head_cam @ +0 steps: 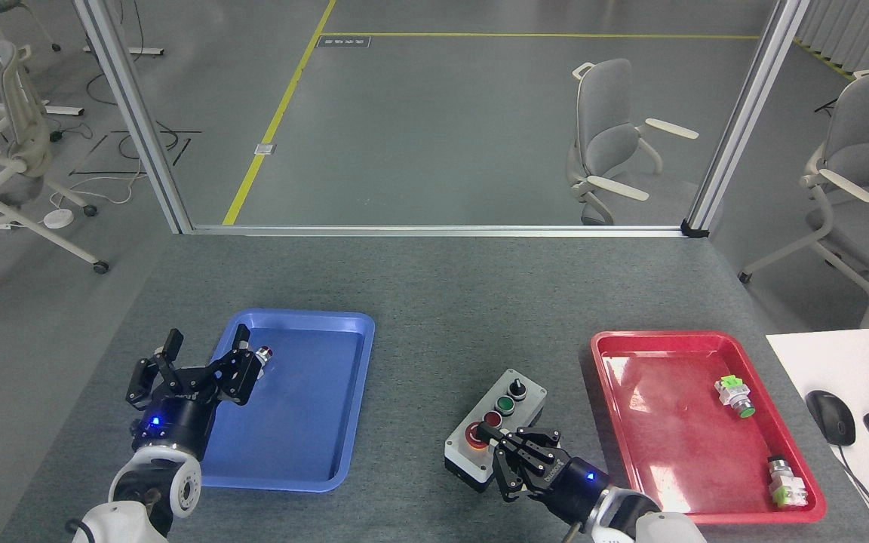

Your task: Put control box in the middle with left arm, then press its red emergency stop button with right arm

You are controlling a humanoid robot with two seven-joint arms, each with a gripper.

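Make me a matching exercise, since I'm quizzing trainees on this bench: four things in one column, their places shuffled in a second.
Things:
1. control box
2. green-capped push-button part
3. red-capped push-button part
4. computer mouse

Places:
A. on the white desk at the right edge
B. in the blue tray
C. on the grey mat between the two trays
D. in the red tray

Pairs: 1-C, 2-D, 3-B, 4-A
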